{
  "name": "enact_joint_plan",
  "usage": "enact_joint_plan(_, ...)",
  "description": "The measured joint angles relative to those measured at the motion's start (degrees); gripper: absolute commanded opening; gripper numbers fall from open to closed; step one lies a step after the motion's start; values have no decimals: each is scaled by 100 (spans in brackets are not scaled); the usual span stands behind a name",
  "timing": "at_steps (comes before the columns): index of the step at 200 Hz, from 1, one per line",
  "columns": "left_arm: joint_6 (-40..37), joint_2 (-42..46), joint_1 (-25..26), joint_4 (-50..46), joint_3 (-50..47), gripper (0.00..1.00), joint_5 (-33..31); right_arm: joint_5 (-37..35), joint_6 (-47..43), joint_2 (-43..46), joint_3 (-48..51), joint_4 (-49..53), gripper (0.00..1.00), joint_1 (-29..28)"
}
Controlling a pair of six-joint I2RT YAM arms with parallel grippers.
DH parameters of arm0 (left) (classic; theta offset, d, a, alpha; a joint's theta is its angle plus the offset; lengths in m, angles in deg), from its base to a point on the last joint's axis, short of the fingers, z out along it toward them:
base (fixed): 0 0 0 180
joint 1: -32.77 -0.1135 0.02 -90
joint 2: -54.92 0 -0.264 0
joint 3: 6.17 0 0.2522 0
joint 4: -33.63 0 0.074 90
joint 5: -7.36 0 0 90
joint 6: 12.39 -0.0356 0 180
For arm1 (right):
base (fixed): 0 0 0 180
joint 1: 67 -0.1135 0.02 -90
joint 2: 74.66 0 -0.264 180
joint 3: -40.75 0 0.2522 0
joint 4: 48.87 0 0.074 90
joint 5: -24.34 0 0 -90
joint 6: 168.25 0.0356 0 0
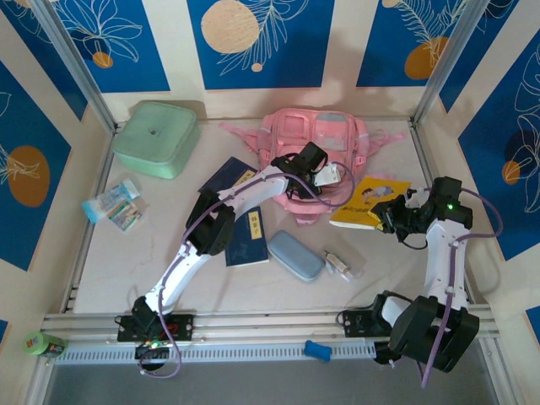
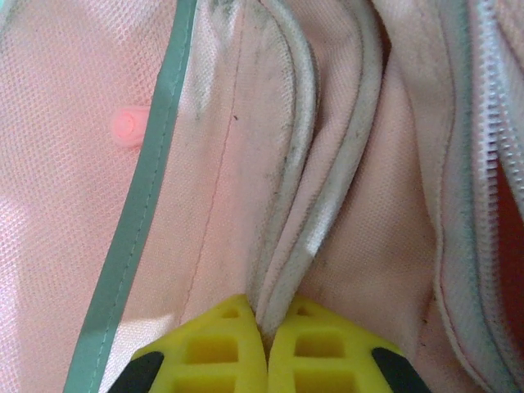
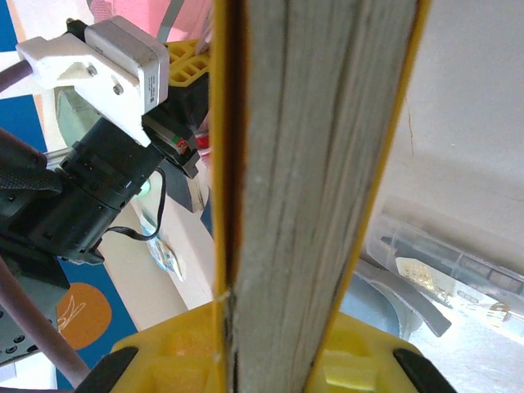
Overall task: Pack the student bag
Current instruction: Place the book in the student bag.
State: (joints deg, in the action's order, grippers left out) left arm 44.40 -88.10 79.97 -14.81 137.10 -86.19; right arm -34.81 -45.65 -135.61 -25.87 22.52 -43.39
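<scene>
Left pincer [image 2: 266, 323] tight on piped edge of student bag [image 2: 368, 213]

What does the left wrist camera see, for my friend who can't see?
The left pincer pinches a piped fold of the pink student bag between yellow fingertips. A grey-green strip runs down the left, a zipper down the right.
</scene>
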Motion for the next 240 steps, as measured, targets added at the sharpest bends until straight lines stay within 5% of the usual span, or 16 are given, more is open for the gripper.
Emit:
enact_joint_plan(118,1705,841,-55,-396,46,0,9,188,-26,-85,13,-160,0,-229)
enact_joint_plan(176,2212,857,-63,-761,483,0,-15,833,256,-839,216,-1305,0,-1154)
enact_joint_plan(240,2420,866,-85,-955,1054,0,-321,629,649,-1996,299,-2979,0,-2002)
